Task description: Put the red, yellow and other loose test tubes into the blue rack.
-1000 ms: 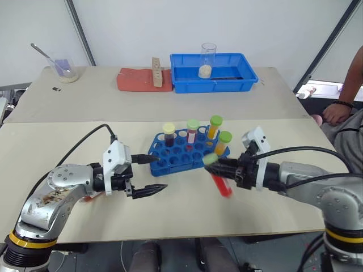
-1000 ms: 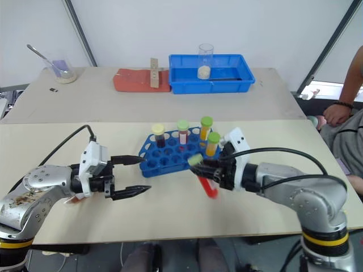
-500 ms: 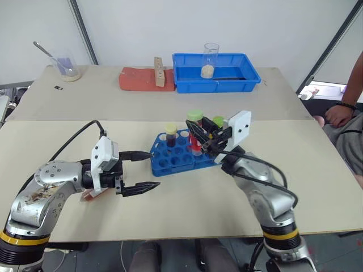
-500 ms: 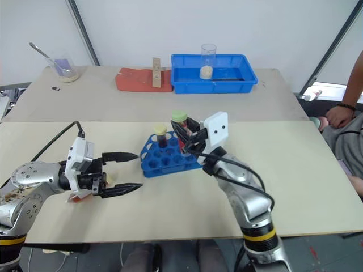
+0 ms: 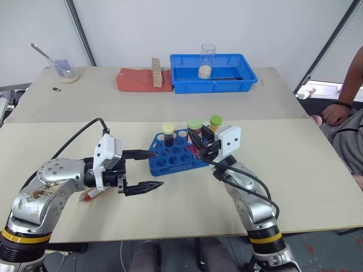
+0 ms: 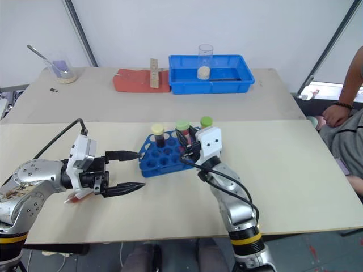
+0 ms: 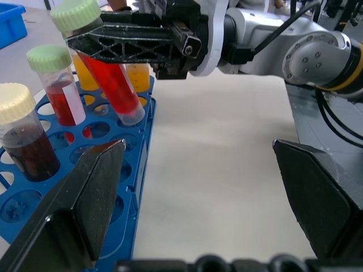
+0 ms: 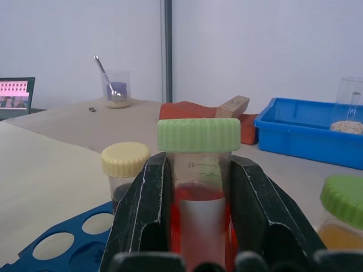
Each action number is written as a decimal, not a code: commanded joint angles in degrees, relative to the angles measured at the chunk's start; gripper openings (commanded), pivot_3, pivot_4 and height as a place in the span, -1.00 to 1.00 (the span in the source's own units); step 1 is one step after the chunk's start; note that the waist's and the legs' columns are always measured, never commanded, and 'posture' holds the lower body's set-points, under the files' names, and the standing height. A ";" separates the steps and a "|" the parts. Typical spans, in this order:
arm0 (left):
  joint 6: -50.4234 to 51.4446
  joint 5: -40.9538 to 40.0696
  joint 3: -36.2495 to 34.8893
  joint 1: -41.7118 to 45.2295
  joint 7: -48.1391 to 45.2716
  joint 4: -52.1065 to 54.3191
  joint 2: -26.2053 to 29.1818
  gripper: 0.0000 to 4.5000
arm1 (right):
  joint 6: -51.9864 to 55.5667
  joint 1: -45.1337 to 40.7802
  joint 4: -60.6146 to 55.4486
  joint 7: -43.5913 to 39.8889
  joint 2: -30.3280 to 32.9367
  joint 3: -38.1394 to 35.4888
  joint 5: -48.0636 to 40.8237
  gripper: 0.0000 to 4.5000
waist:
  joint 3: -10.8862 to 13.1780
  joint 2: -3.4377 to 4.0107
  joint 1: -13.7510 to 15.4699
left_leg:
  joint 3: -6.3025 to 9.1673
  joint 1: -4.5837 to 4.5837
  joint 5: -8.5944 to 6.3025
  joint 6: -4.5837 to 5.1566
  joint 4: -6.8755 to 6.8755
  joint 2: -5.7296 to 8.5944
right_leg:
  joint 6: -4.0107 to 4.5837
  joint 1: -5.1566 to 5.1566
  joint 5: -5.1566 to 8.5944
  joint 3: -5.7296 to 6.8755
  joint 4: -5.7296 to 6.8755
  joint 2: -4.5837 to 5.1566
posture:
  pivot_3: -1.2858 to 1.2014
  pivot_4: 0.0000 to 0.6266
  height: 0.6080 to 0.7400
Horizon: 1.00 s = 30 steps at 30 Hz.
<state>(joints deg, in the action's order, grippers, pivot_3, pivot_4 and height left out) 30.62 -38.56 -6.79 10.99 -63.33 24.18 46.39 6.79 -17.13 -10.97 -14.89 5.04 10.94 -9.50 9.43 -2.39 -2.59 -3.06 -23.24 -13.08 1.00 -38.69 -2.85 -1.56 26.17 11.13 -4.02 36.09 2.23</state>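
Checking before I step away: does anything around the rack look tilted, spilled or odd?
Only the red tube leans: the right gripper holds it tilted, its tip over a hole in the rack, not yet seated. The tubes in the rack stand upright. No spill shows.

Left tool [image 5: 146,169] hangs spread wide; right tool [image 7: 85,41] pinched tight, angled slightly upward

Beige table [image 5: 317,187] carries blue rack [image 5: 170,160], blue tray [image 5: 212,79], perhaps a red mat [image 5: 136,80]
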 commanded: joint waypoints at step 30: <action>7.15 -2.27 -3.18 2.27 4.88 2.99 5.09 1.00 | -3.79 9.97 -8.34 -7.82 6.56 -1.22 0.45 0.99 | 0.00 0.00 0.06 | 0.01 0.01 0.00 0.00 0.00 0.01 | 0.02 -0.02 0.02 -0.01 0.00 0.00 | 0.03 -0.52 1.00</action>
<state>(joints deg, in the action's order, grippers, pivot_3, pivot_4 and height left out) 37.41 -40.81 -7.68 13.03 -58.84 25.39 49.95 1.70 -7.45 -14.57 -21.25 10.70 10.57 -7.89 9.43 -2.40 -2.54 -3.06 -23.22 -13.08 1.00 -38.70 -2.85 -1.54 26.16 11.16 -4.03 36.09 2.23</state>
